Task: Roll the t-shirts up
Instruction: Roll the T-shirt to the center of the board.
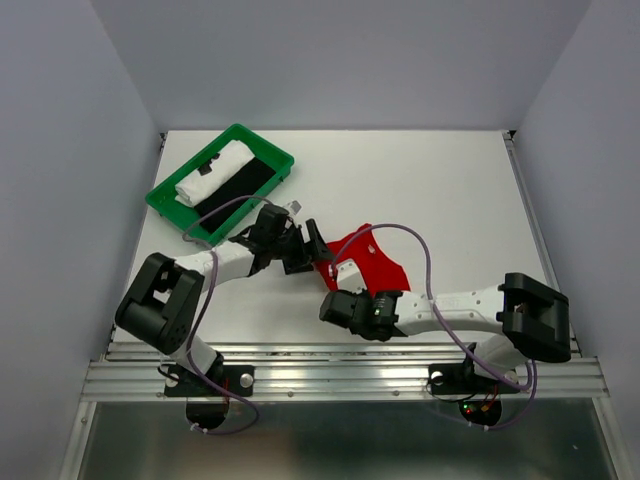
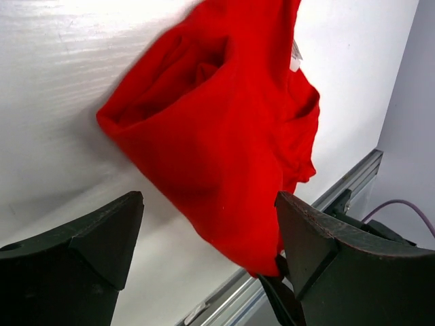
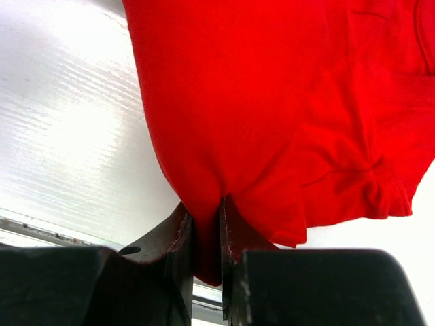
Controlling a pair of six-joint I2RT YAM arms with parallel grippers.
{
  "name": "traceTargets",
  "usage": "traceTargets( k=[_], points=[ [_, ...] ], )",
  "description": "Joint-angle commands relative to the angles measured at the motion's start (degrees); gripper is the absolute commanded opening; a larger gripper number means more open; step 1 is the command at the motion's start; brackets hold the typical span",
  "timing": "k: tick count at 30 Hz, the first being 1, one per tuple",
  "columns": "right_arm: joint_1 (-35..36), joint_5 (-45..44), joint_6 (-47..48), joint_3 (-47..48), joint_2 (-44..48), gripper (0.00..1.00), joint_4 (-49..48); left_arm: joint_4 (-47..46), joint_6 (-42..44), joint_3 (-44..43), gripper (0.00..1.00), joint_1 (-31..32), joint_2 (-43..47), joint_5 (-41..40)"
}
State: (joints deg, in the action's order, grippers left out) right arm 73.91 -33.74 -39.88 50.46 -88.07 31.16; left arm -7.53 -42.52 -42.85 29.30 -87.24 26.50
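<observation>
Red t-shirt (image 1: 366, 262) crumpled near the front middle of the table (image 1: 450, 190), its near edge pinched by the right gripper (image 3: 206, 210).

Bright red cloth lies in a loose, creased heap, with folds and a hemmed edge showing in both wrist views. At the far left corner, well apart from it, stands a green tray (image 1: 165, 200) holding a rolled white t-shirt (image 1: 213, 172) beside a black t-shirt (image 1: 232, 188) lying flat. The right gripper's jaws are nearly together, clamping a fold of the red cloth between them. The left gripper (image 2: 209, 197) is spread wide just beside the shirt's left side, its dark fingers holding nothing, the cloth apart from both pads. A small white tag (image 2: 294, 58) shows at the shirt's far edge; any print on it is too small to read.
</observation>
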Motion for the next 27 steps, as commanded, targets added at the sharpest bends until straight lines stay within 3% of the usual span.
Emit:
traceTargets(
  k=[1,13,16,19,20,21,22,24,27],
  points=[
    [0.27,0.43,-1.52,-0.71,2.55,0.01,-2.94,-5.47,-1.68,-0.3,0.89,1.19,-2.92,0.92],
    [-0.26,0.6,-2.31,-1.06,5.72,0.01,-2.94,-6.27,-3.0,-2.59,0.85,3.04,-7.15,0.13],
    [-0.26,0.78,-2.13,-1.5,6.51,0.01,-3.03,-6.44,-3.27,-3.55,0.77,3.22,-8.38,-0.22],
    [-0.26,0.95,-1.7,-2.03,7.04,0.01,-3.12,-5.92,-3.18,-4.69,0.53,3.13,-9.61,-0.48],
    [-0.26,1.3,-1.35,-2.2,7.12,0.08,-2.95,-5.13,-3.35,-5.22,0.29,3.13,-9.7,-0.49],
    [-0.26,1.39,-1.17,-1.94,7.21,0.18,-2.51,-4.69,-3.36,-5.57,0.16,3.13,-9.79,-0.4],
    [-0.26,1.31,-0.99,-1.51,6.95,0.44,-1.72,-3.56,-3.44,-5.93,0.0,3.13,-9.79,-0.14],
    [-0.26,0.87,-0.47,1.2,6.08,0.62,1.52,-1.97,-3.62,-6.8,0.0,3.13,-9.44,-0.48],
    [-0.26,-0.27,0.94,4.46,4.49,0.73,4.08,0.14,-3.97,-7.51,0.0,3.31,-7.95,-1.71]
  ],
)
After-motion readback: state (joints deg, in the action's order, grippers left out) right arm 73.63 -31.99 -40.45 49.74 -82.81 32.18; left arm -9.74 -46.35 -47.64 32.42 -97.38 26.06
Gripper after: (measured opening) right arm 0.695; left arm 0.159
